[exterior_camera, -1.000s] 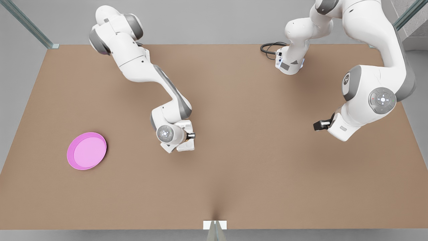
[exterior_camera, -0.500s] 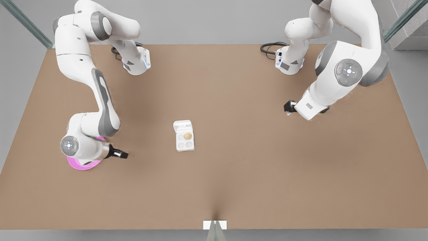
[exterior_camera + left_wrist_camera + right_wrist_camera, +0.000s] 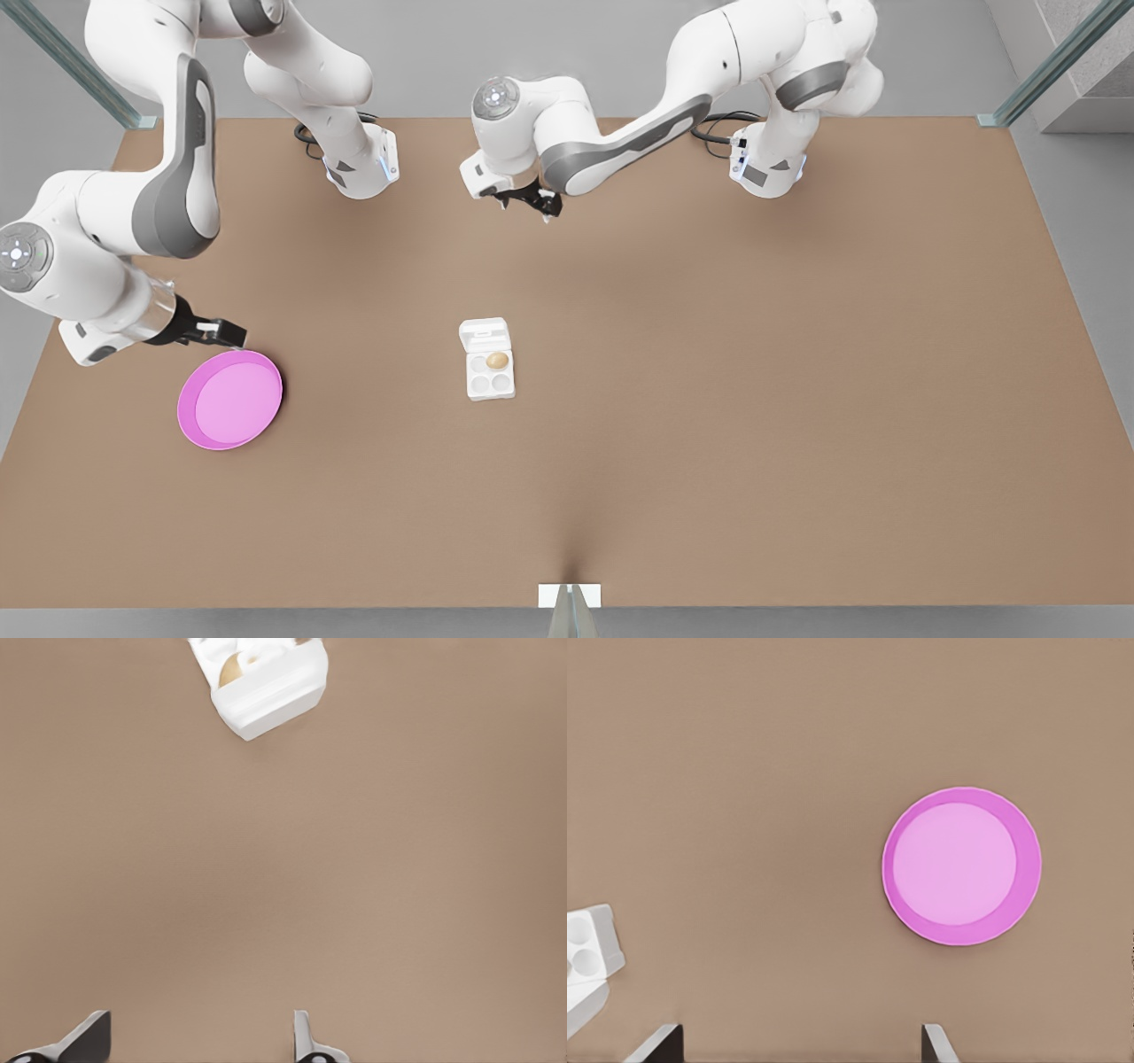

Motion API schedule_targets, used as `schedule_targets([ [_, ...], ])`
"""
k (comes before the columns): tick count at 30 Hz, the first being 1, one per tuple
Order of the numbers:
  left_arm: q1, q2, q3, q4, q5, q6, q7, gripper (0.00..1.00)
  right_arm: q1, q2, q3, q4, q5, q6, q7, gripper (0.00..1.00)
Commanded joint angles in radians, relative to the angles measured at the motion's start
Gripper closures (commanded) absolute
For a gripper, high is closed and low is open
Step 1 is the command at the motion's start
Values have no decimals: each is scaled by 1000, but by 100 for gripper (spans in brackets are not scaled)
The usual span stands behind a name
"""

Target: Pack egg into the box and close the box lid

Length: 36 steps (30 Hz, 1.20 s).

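Note:
The white box (image 3: 491, 395) sits mid-table with its lid (image 3: 485, 335) lying open and flat on the far side. The tan egg (image 3: 497, 360) rests in the cup next to the lid, on the front view's right. My left gripper (image 3: 530, 202) hangs open at the back centre, well away from the box. Its wrist view shows the egg (image 3: 230, 672) and lid (image 3: 270, 700) far beyond its fingers (image 3: 89, 1038). My right gripper (image 3: 226, 335) is open, raised at the front view's left just behind the pink plate. Both gripper (image 3: 195, 1041) (image 3: 797, 1043) gaps are empty.
A round pink plate (image 3: 230, 399) lies at the front view's left, and the right wrist view shows the plate (image 3: 961, 866) with the box (image 3: 585, 961) at the picture's edge. Arm bases and black cables (image 3: 713, 128) stand along the back edge. A white marker (image 3: 569, 595) sits at the front edge.
The right arm drew back from over the box to the plate side, uncovering the egg in its cup. The left arm swung from the front view's right to the back centre.

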Motion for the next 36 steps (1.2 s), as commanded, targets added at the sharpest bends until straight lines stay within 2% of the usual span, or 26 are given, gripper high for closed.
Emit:
schedule_targets([
  [1, -33, 107, 56, 49, 183, 167, -733, 0, 4, -7, 4, -5, -6, -17, -166, 0],
  [3, -31, 150, 113, 72, 226, 233, -721, 0, -5, -13, 3, -3, -6, -31, -178, 0],
  [6, -48, 201, 143, 80, 229, 317, -715, 0, -28, -16, -2, 6, -8, -68, -181, 0],
  [8, -134, 259, 229, 181, 228, 349, -711, 0, -42, -15, 0, 7, -8, -80, -193, 0],
  [18, -145, 305, 260, 192, 229, 391, -665, 0, -59, 1, -5, 8, -5, -63, -201, 0],
  [20, -142, 322, 258, 247, 228, 391, -665, 0, -62, 2, -5, 9, -6, -65, -201, 0],
  [23, -145, 323, 301, 283, 228, 476, -669, 0, -60, 2, -5, 9, -6, -63, -201, 0],
  [30, -145, 357, 308, 283, 226, 535, -669, 0, -63, 5, -6, 9, -5, -25, -199, 0],
  [31, -134, 337, 306, 280, 226, 501, -640, 0, -63, 5, -6, 9, -5, -25, -199, 0],
  [32, -51, 242, 248, 280, 153, 248, -434, 0, -63, 5, -6, 9, -5, -25, -199, 0],
  [33, -4, 141, 245, 276, 134, 4, -351, 0, -63, 5, -6, 9, -3, -20, -199, 0],
  [35, 214, 11, 243, 269, 134, -120, -48, 0, -56, -6, 0, 8, -9, 17, -199, 0],
  [36, 299, -9, 246, 270, 148, -171, 118, 0, -56, -9, 1, 6, -9, 37, -199, 0],
])
